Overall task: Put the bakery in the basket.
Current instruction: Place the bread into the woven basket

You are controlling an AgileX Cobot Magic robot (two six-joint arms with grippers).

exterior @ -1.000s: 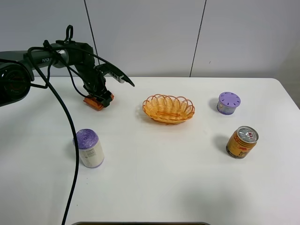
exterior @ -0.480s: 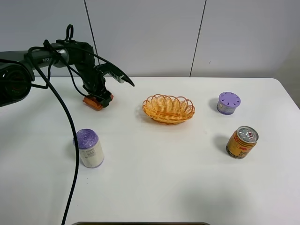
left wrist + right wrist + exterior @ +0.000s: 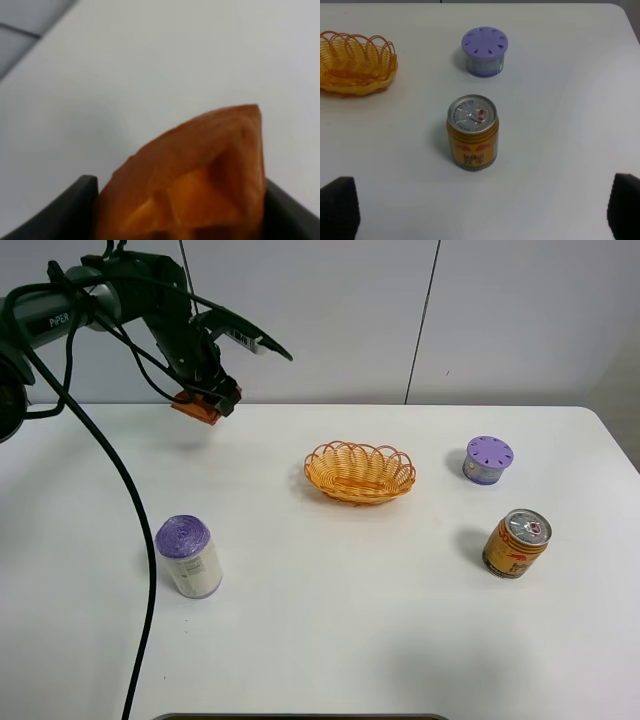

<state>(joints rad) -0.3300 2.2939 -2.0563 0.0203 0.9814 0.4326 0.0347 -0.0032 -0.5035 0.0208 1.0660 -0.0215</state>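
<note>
**Exterior high view.** The left arm [image 3: 110,295] is seen extended from the left edge, high in front of the wall. Its left gripper [image 3: 205,400] is turned down over the rear left part of the table [image 3: 330,630]. The jaws are closed upon the bakery [image 3: 194,408], which is held in the air, clear of the table and well apart from the basket [image 3: 360,472] to its right. A black cable [image 3: 140,540] is hung from the arm past the lower frame edge. The bakery is partly covered by the jaws, so only an orange edge is seen and its grid pattern cannot be made out.

**Left wrist view.** The bakery [image 3: 200,170] is shown close and blurred as an orange-brown wedge gripped between two dark jaw tips. Its lower part is cut off by the frame edge.

**Right wrist view.** The right gripper [image 3: 480,210], not seen in the exterior view, is shown with jaws spread wide and nothing between them. Only their dark tips are in frame. A yellow can [image 3: 472,132] and a purple-lidded container [image 3: 484,51] are seen ahead. The basket [image 3: 355,62] is cut off at the frame edge. A white roll with a purple top [image 3: 188,556] is shown by the exterior view alone.
</note>
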